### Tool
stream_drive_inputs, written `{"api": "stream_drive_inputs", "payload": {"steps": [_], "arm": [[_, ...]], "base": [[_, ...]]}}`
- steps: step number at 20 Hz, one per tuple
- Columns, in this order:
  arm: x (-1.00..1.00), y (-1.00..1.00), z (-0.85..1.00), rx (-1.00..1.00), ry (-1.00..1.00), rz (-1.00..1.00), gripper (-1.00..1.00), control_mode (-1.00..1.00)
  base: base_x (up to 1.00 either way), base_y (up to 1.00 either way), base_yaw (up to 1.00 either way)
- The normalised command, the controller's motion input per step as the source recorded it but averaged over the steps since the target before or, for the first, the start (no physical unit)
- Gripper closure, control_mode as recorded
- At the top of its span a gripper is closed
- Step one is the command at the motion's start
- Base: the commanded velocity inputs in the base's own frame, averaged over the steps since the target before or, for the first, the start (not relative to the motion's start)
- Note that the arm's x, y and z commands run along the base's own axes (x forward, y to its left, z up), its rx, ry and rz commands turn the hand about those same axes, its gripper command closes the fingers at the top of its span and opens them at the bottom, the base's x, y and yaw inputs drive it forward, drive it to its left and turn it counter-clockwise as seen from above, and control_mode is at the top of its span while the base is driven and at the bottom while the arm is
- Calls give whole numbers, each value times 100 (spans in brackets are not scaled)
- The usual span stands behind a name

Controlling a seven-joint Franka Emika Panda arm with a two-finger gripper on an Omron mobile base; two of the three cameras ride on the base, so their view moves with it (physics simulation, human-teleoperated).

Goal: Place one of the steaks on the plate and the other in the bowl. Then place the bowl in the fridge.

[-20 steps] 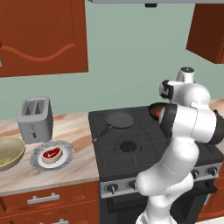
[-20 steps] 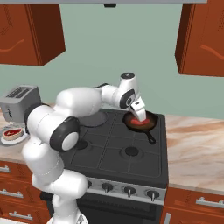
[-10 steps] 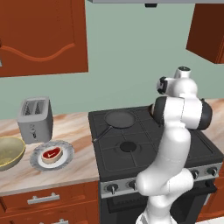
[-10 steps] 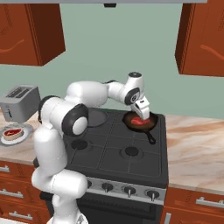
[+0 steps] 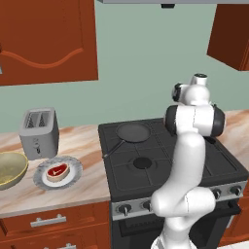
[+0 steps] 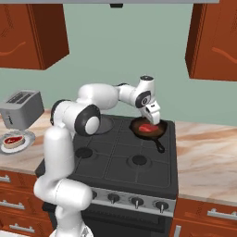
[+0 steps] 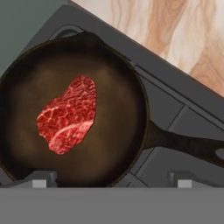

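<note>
— Left base view: what's left of the stove (image 5: 165, 155)?
— Bowl (image 5: 8, 168), then plate (image 5: 57, 172) carrying one steak (image 5: 57, 170), on the tabletop (image 5: 73, 189).
— And on the stove?
— Second steak (image 6: 148, 127) in the pan (image 6: 149, 129); fingers (image 6: 154, 121) spread wide above it, holding nothing.

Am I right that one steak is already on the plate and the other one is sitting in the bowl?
Not quite. One steak is on the plate, but the other steak lies in the dark frying pan on the stove, as the hand view shows.
</note>
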Motion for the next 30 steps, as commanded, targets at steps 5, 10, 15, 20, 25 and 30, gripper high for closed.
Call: {"api": "stream_drive_inputs", "payload": {"steps": [5, 10, 15, 20, 25, 30], "arm": [[5, -16, -25, 0, 0, 0, -100, -100], [22, -10, -30, 0, 0, 0, -100, -100], [8, -1, -17, 0, -2, 0, -100, -100], [10, -1, -9, 0, -3, 0, -100, -100], [23, 0, -18, 0, -5, 0, -100, -100], [25, -9, -14, 0, -2, -1, -100, -100]], "base": [[0, 0, 0], [0, 0, 0], [0, 0, 0], [0, 0, 0], [0, 0, 0], [0, 0, 0]]}}
